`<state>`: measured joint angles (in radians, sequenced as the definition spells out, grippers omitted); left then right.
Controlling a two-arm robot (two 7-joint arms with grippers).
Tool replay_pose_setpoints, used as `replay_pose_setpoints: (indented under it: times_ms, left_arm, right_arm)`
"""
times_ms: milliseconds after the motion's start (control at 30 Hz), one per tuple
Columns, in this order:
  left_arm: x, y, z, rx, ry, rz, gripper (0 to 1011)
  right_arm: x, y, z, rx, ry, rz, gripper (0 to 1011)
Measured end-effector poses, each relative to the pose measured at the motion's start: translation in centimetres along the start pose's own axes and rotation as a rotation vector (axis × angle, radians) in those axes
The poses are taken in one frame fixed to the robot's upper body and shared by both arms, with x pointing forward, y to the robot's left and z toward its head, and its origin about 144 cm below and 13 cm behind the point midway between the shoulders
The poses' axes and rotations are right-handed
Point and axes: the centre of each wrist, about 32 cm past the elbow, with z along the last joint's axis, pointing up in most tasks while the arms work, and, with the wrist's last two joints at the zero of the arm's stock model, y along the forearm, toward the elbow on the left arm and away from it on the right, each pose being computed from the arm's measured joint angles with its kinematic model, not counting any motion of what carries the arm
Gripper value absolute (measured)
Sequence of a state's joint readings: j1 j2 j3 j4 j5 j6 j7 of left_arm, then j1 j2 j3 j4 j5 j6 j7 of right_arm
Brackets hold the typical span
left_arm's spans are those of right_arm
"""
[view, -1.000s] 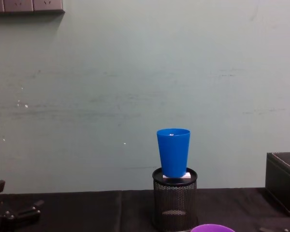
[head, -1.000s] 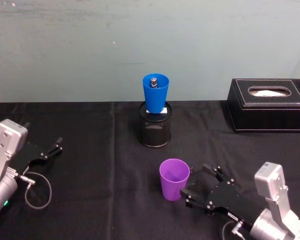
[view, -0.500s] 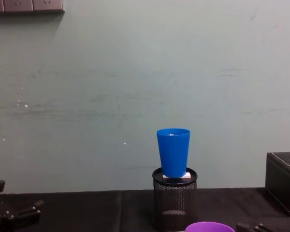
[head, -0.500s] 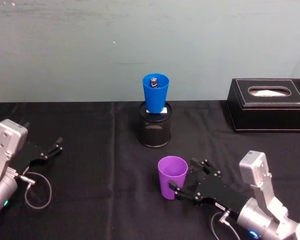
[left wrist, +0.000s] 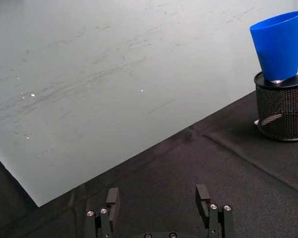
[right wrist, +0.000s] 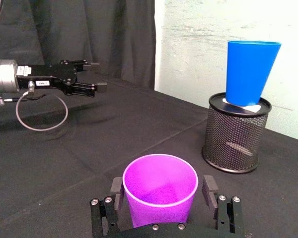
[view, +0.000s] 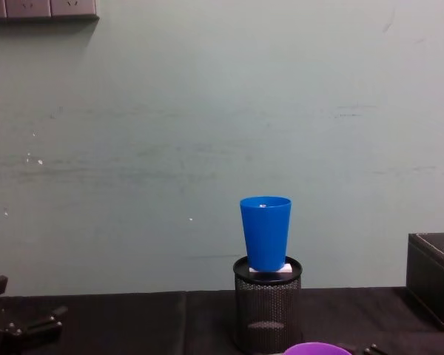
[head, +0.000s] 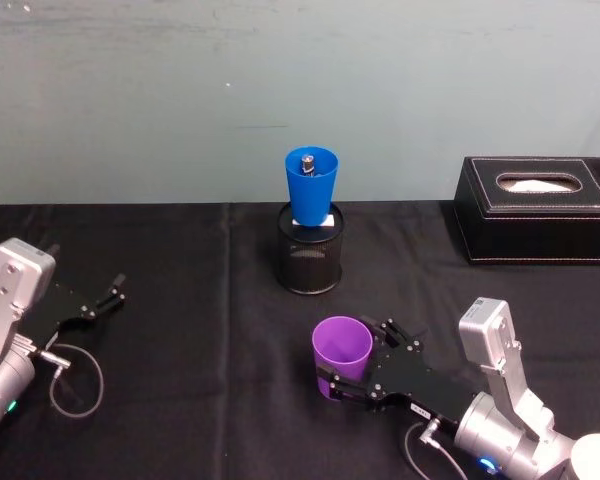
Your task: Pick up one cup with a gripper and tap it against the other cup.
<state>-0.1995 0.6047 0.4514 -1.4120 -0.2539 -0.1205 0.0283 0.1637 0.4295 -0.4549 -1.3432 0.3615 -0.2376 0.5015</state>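
- Left gripper [head: 98, 302]: far left of the holder [head: 311, 262] and nearer the robot. Its silver-grey arm lies low over the black cloth [head: 200, 330], with the claw pointing toward the holder's side. The left wrist view shows the two fingers spread wide with nothing between them [left wrist: 158, 198].
- Blue cup [head: 310, 185]: upright, mouth up, with its base sitting on the holder's top. The holder stands by the back wall.
- Purple cup [head: 342, 350]: in front of the holder on the robot's side, a little to its right and well apart from it. It is mouth up and upright on the cloth.
- Right gripper [head: 355, 358]: in front of the holder, around the purple cup. The arm comes in from the lower right, with the wrist low and the claw stretched nearly level toward the holder. The right wrist view shows one finger [right wrist: 116, 187] on each side of the cup's lower wall. The jaws are parted, close beside the cup, with a slight gap on one side.
- Tissue box [head: 535, 210]: right of the holder, well apart, by the wall.
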Motion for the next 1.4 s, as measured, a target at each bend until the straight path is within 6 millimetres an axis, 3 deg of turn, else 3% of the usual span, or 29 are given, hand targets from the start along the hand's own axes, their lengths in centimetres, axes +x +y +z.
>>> replay_pose_setpoints:
  times_ms: [967, 1267, 1400]
  left_arm:
    - [0.0, 0.0, 0.0, 0.0, 0.0, 0.0, 1000]
    - [0.0, 0.0, 0.0, 0.0, 0.0, 0.0, 1000]
    - [0.0, 0.0, 0.0, 0.0, 0.0, 0.0, 1000]
  right_arm:
    - [-0.14, 0.96, -0.25, 0.002, -0.004, 0.003, 996]
    - [-0.15, 0.95, -0.26, 0.002, -0.002, 0.003, 791]
    - [-0.15, 0.95, -0.25, 0.003, -0.002, 0.003, 773]
